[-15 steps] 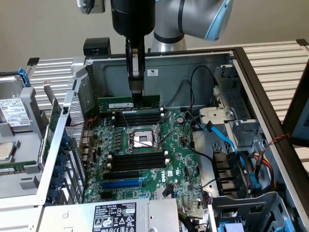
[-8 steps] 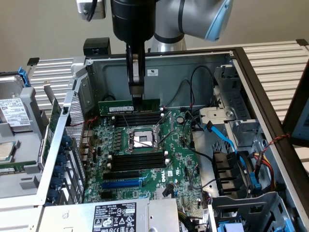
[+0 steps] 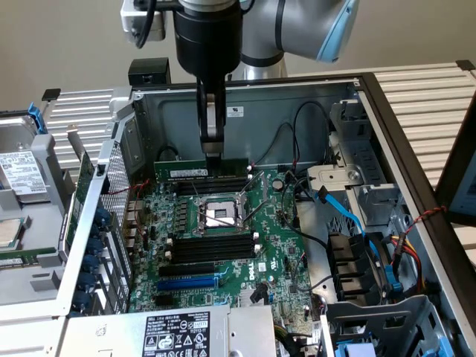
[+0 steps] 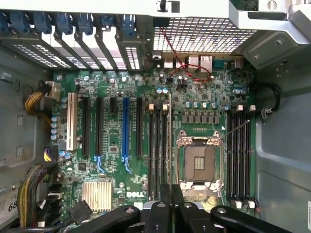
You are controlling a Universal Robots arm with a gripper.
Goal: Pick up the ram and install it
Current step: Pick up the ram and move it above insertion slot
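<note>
Well, the gripper was clamped on the ram, high above the board in the open case.
The stick sat level over the black memory slots between the CPU socket and the expansion slots. The fingers covered its middle, and its lower edge was clear of the slots. From the wrist view, the ram showed as a thin edge-on line, label and chips hidden.
</note>
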